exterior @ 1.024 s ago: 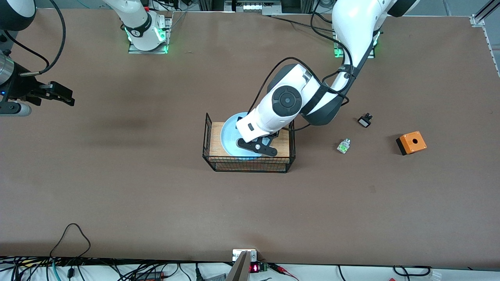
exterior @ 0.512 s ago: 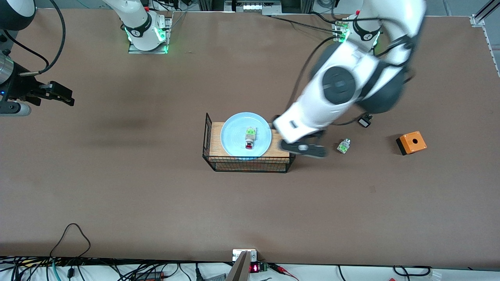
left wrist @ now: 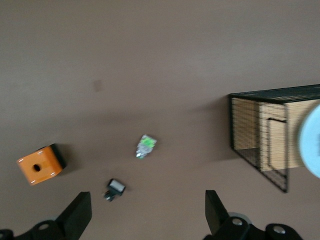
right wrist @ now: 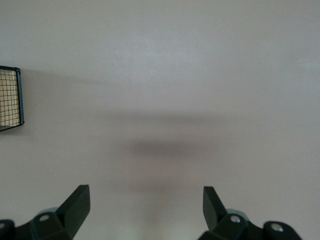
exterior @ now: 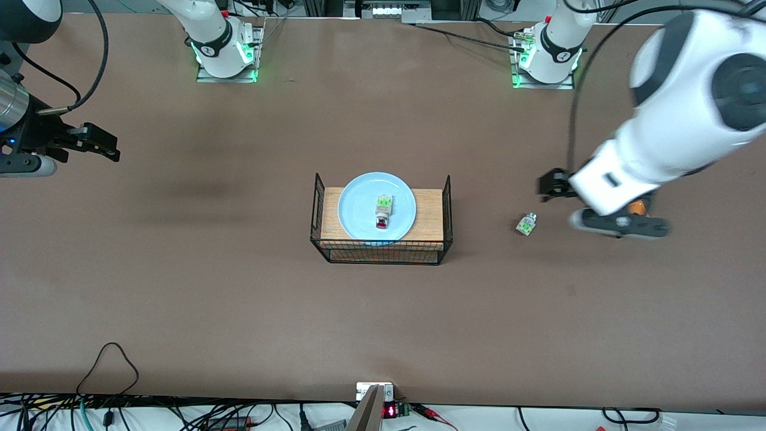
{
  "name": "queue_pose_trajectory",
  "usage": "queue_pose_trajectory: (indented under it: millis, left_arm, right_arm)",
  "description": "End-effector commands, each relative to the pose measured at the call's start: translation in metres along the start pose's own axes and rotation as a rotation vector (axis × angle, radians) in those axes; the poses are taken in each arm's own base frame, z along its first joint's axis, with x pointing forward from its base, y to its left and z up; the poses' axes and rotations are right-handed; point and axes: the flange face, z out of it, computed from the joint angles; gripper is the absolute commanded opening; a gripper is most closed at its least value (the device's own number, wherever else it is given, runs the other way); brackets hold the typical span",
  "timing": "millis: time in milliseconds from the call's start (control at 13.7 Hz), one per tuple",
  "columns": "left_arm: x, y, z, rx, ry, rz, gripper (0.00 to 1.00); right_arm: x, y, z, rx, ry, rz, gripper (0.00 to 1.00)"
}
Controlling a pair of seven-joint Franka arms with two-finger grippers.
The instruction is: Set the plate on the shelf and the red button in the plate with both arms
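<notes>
The pale blue plate (exterior: 359,209) lies on a wooden block (exterior: 428,215) inside the wire basket (exterior: 380,251) at mid-table. The red button (exterior: 382,212) lies on the plate, its red cap toward the front camera. My left gripper (exterior: 619,227) is open and empty, up in the air over the orange box toward the left arm's end; in the left wrist view (left wrist: 146,210) its jaws stand wide apart and the plate's edge (left wrist: 312,147) shows. My right gripper (exterior: 99,146) waits open and empty over bare table at the right arm's end, and shows in its wrist view (right wrist: 146,200).
A white-green piece without a red tip (exterior: 526,224) (left wrist: 146,146) lies beside the basket toward the left arm's end. The orange box (left wrist: 40,165) and a small black-and-white piece (left wrist: 115,188) lie past it. The basket's corner (right wrist: 10,100) shows in the right wrist view.
The left gripper left the plate, where the red button now lies uncovered, and swung toward the left arm's end to over the orange box. The right arm has barely moved.
</notes>
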Motion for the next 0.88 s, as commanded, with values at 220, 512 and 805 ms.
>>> queue_pose_trajectory:
  millis: [220, 512, 805]
  left_arm:
    - [-0.083, -0.070, -0.012, -0.023, 0.031, -0.055, 1.00]
    - [-0.080, -0.092, -0.008, -0.016, 0.032, 0.026, 1.00]
    - [-0.074, -0.092, -0.005, -0.012, 0.029, 0.033, 1.00]
  right_arm:
    - [-0.005, 0.000, -0.007, 0.012, -0.008, -0.014, 1.00]
    - [-0.007, 0.000, -0.006, 0.010, -0.023, -0.011, 1.00]
    - [-0.007, 0.000, -0.006, 0.012, -0.023, -0.009, 1.00]
